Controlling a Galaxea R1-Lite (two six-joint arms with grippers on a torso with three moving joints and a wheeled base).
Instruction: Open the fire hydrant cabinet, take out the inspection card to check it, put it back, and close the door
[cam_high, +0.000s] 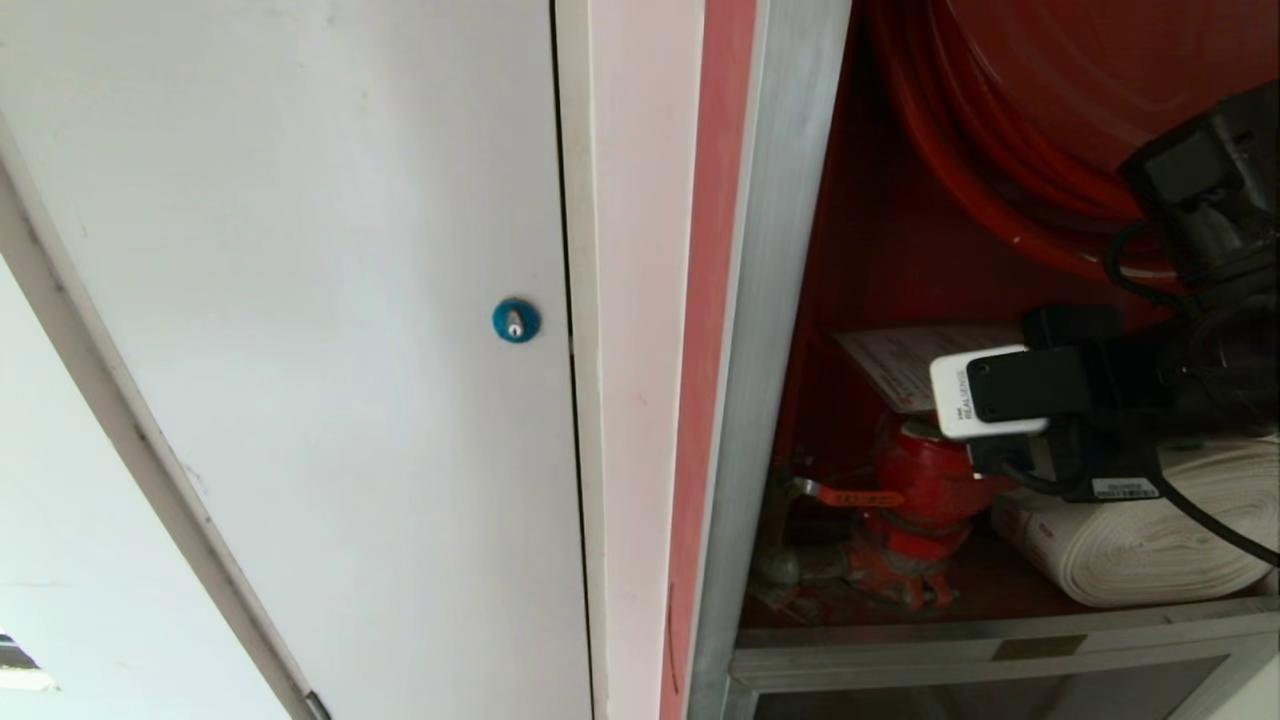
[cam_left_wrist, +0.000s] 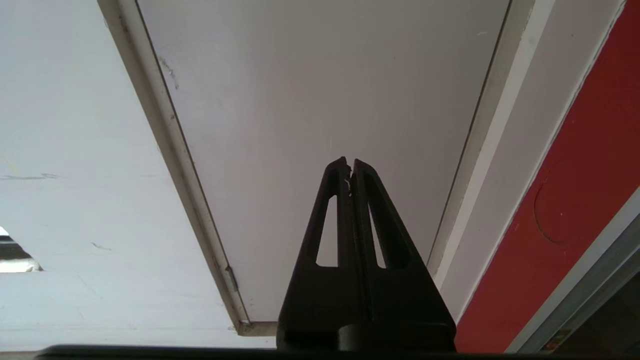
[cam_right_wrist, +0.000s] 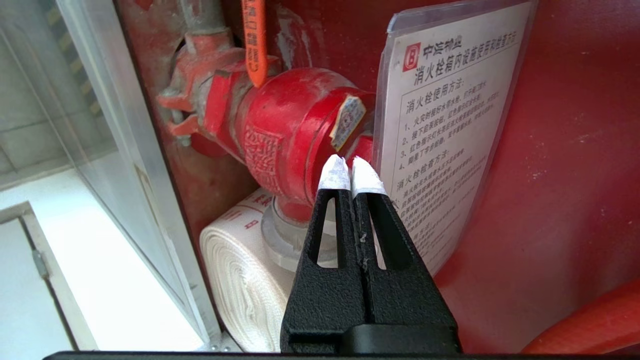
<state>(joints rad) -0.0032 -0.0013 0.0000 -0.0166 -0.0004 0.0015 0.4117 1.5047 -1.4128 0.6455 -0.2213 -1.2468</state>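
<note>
The fire hydrant cabinet (cam_high: 770, 300) stands open, its red inside in view. The inspection card (cam_high: 895, 362), a white printed sheet in a clear sleeve (cam_right_wrist: 450, 125), leans against the red back wall above the red valve (cam_right_wrist: 285, 130). My right arm (cam_high: 1080, 400) reaches into the cabinet. Its gripper (cam_right_wrist: 351, 167) is shut and holds nothing. The white-taped tips sit between the valve and the card's near edge. My left gripper (cam_left_wrist: 349, 162) is shut and empty, in front of a white door. The cabinet's own door is partly in view.
A red hose reel (cam_high: 1000, 120) fills the cabinet's top. A rolled white hose (cam_high: 1150, 540) lies beside the valve (cam_high: 925, 475). An orange lever handle sticks out by the valve. A plain white door with a blue lock (cam_high: 516, 320) is left of the cabinet. A framed glass panel (cam_right_wrist: 100, 125) borders the opening.
</note>
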